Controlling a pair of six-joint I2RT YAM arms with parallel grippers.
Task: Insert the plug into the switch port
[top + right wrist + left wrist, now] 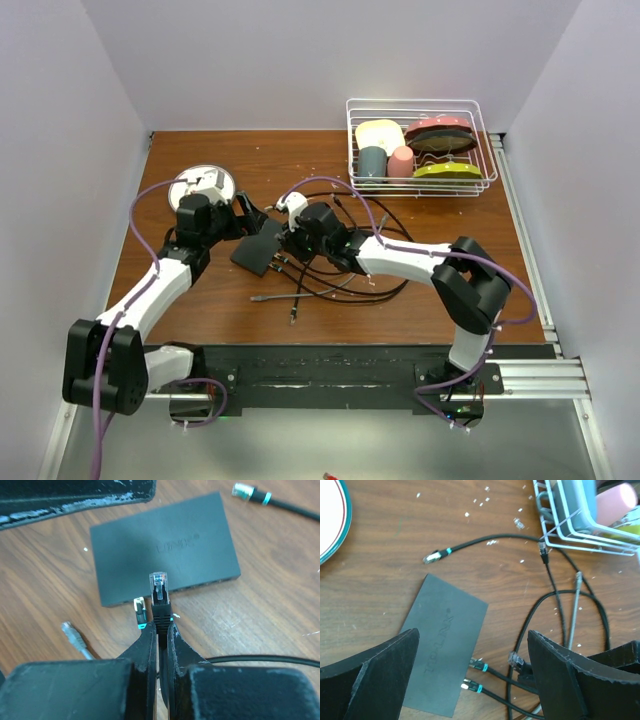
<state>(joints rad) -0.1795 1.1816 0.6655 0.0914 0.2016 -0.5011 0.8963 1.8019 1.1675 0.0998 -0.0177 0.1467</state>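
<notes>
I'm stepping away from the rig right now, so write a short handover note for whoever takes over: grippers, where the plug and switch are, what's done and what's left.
The left gripper is open and empty, hovering above the switch.
The right gripper is shut on the plug, with its clear tip pointing at the switch's socket edge, just short of it.
Done: plug gripped and roughly aimed.
Left: line it up with a socket and push it in. The left gripper could probably steady the switch.
</notes>
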